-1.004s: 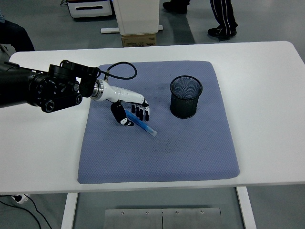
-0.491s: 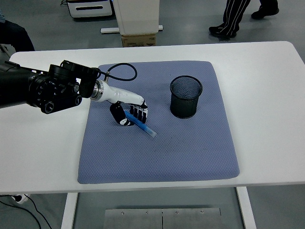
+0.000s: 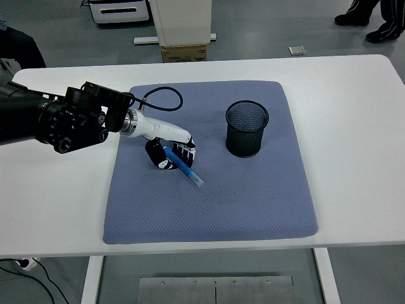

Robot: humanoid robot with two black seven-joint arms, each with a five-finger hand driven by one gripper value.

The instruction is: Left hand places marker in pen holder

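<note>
One hand works: my left hand (image 3: 169,152) has its fingers curled round the marker (image 3: 183,166), low over the mat (image 3: 209,209) left of centre. I'd firm that hold, lift it clear, then tip it upright over the holder (image 3: 247,128) near the mat's far right corner.

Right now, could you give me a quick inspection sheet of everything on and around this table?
Surface: white table with a blue-grey quilted mat on it.
Job's things: blue marker slanting in the left hand's grasp; black mesh pen holder upright on the mat, no marker in it.
Clutter: nothing seen.
Hands: left hand low over the mat, fingers curled on the marker; right hand not in view.
Cables: black cable loop at the left wrist.
Surroundings: grey floor, cardboard box, a person's shoes.
</note>
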